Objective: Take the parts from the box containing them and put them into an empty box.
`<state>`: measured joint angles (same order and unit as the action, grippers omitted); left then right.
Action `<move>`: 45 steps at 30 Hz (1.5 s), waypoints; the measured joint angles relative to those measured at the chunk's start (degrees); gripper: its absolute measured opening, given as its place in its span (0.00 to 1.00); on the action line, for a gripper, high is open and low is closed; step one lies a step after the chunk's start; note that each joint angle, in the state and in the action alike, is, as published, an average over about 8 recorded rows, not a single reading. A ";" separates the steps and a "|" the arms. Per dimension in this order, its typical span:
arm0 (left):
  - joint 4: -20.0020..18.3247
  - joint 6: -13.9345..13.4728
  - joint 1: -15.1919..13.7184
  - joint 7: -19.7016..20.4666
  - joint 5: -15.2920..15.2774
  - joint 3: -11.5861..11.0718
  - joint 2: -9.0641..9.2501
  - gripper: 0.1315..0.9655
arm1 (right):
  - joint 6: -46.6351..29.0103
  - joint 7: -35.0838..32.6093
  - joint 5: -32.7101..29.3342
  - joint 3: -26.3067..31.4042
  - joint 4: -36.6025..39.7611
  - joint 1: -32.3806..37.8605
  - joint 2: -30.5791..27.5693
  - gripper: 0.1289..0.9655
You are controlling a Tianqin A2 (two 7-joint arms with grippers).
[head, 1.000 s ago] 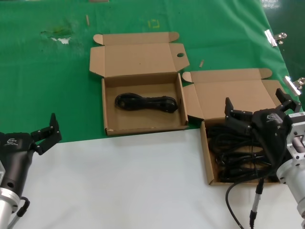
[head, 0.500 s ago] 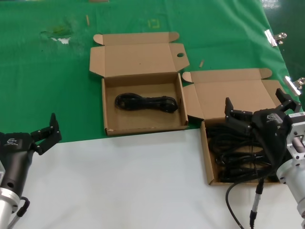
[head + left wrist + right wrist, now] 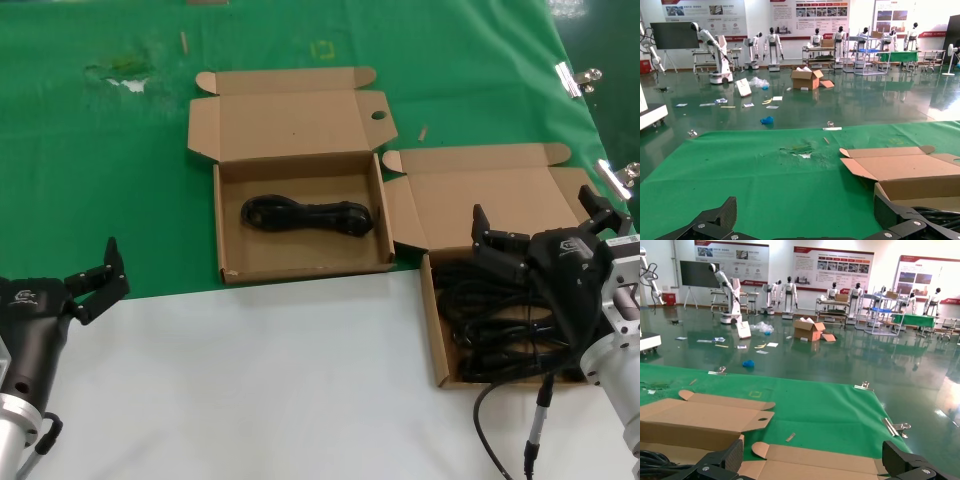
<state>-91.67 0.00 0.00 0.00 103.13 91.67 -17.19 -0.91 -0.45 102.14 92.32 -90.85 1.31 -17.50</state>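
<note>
Cardboard, the box holding the parts lies at the table's right with its cable pile directly beneath the right gripper, whose fingers are spread wide above it. The other box holds one cable lying left-right. The left gripper waits apart, fingers spread.

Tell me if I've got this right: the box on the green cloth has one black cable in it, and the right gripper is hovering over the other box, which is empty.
Not quite. In the head view the other box, under the open right gripper, holds a tangle of black cables, so it isn't empty. The rest stands: the box on the green cloth holds one black cable.
</note>
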 joint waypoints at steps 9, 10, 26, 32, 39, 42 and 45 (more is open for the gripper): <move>0.00 0.00 0.00 0.00 0.00 0.00 0.00 1.00 | 0.00 0.00 0.00 0.00 0.00 0.00 0.00 1.00; 0.00 0.00 0.00 0.00 0.00 0.00 0.00 1.00 | 0.00 0.00 0.00 0.00 0.00 0.00 0.00 1.00; 0.00 0.00 0.00 0.00 0.00 0.00 0.00 1.00 | 0.00 0.00 0.00 0.00 0.00 0.00 0.00 1.00; 0.00 0.00 0.00 0.00 0.00 0.00 0.00 1.00 | 0.00 0.00 0.00 0.00 0.00 0.00 0.00 1.00; 0.00 0.00 0.00 0.00 0.00 0.00 0.00 1.00 | 0.00 0.00 0.00 0.00 0.00 0.00 0.00 1.00; 0.00 0.00 0.00 0.00 0.00 0.00 0.00 1.00 | 0.00 0.00 0.00 0.00 0.00 0.00 0.00 1.00; 0.00 0.00 0.00 0.00 0.00 0.00 0.00 1.00 | 0.00 0.00 0.00 0.00 0.00 0.00 0.00 1.00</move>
<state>-91.67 0.00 0.00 0.00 103.13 91.67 -17.19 -0.91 -0.45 102.13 92.32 -90.85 1.31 -17.50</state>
